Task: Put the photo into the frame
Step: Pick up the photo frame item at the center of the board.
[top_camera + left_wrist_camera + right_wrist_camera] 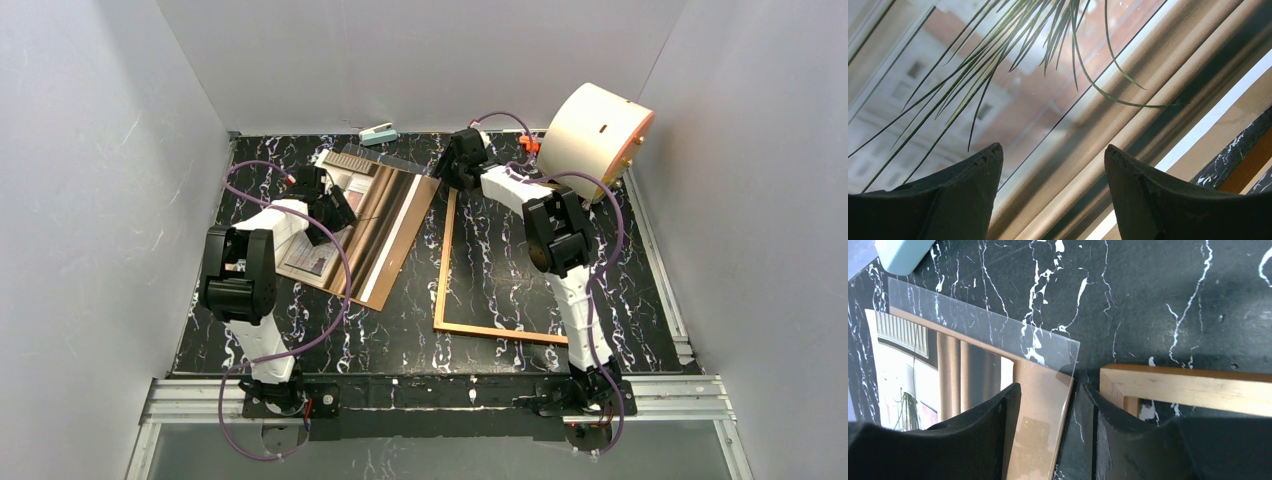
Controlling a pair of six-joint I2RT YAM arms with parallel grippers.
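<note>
Left of the frame (443, 262), the photo (385, 215) lies flat beneath the open, empty left claw (1050, 150); the right claw (1049, 386), also open, holds nothing. Best pinch one edge only, avoiding creases.

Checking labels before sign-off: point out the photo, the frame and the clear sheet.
the photo (1038, 100), left wrist view, reddish stripe below the printed leaves.
the frame (446, 262), top external view, its left rail.
the clear sheet (998, 332), right wrist view, its overhanging corner strip.
</note>
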